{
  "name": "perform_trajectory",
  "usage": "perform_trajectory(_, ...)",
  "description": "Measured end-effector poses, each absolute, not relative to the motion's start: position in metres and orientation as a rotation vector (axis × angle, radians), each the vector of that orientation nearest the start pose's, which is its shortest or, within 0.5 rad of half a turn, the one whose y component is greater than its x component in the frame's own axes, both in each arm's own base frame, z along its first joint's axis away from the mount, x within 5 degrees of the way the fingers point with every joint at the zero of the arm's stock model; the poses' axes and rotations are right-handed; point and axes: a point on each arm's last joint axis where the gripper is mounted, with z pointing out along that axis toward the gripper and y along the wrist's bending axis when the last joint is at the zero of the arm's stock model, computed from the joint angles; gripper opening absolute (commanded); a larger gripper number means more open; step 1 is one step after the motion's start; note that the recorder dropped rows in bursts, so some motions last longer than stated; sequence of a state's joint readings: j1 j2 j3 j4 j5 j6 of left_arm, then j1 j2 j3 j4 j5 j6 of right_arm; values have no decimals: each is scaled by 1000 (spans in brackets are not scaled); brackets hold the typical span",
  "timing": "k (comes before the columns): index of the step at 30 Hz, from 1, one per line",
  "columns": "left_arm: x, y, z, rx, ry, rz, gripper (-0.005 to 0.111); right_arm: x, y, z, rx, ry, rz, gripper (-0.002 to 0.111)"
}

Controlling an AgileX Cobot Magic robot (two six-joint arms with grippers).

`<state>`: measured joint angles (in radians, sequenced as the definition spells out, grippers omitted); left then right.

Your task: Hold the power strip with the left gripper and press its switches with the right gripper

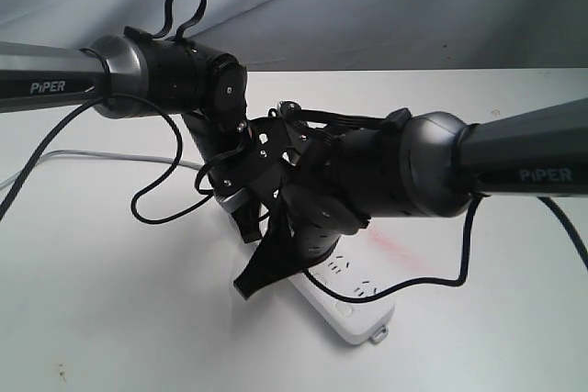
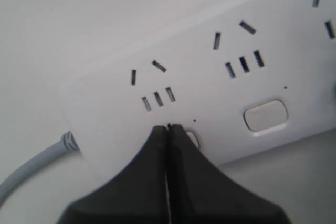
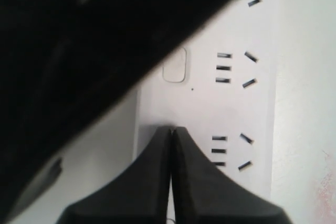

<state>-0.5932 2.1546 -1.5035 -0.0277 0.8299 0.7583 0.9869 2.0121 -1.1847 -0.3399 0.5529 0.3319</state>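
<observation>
White, matte table [image 1: 101, 319]. Carries one long white power strip [image 1: 356, 320], flat, socket face up, set diagonally, only the near end in plain sight; small end tab [image 1: 378, 337] at that near end. Carries also a grey cord [image 1: 119, 155], trailing across the surface from the strip's far end toward the left edge. Shows a faint pink smear [image 1: 390, 245] just beside the strip
</observation>
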Motion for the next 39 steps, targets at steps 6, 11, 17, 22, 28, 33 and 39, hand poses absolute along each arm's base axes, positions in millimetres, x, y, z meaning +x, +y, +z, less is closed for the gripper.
perform_trajectory(6, 353, -241, 132, 1834, 2330, -13, 0, 224, 311, 122, -1259, 2500, -11, 0)
perform_trajectory(11, 353, -241, 132, 1834, 2330, -13, 0, 224, 312, 122, -1259, 2495, -1, 0)
perform_trajectory(17, 354, -240, 132, 1831, 2332, -13, 0, 225, 314, 124, -1255, 2498, 7, 0)
perform_trajectory(22, 356, -237, 132, 1820, 2338, -12, 0, 229, 319, 126, -1245, 2519, 1, 0)
perform_trajectory(28, 357, -236, 132, 1817, 2340, -11, 0, 229, 320, 125, -1245, 2530, -4, 0)
perform_trajectory(33, 357, -235, 132, 1813, 2341, -11, 0, 229, 320, 122, -1276, 2546, -21, 0)
perform_trajectory(39, 357, -235, 132, 1811, 2343, -13, 0, 229, 320, 122, -1291, 2543, -17, 0)
